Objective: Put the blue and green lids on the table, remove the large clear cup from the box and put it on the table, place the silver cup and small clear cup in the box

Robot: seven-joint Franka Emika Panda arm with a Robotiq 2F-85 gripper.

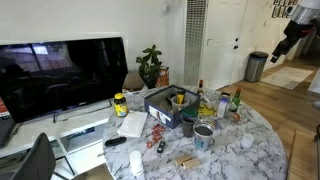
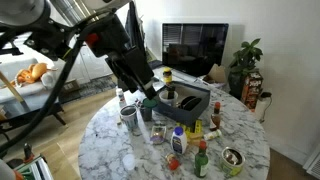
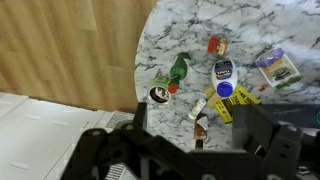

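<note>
The dark navy box stands mid-table; it also shows in an exterior view. A see-through cup with yellow in it, the large clear cup, stands inside the box. The silver cup stands on the marble near the table edge and shows in an exterior view. A round silvery tin with an open top sits by the edge. My gripper hangs high above the table, open and empty.
A green bottle, a blue-capped bottle, a yellow packet and a small brown bottle lie below the gripper. The table's curved edge borders wood floor. A yellow-capped dark jar and a TV stand behind.
</note>
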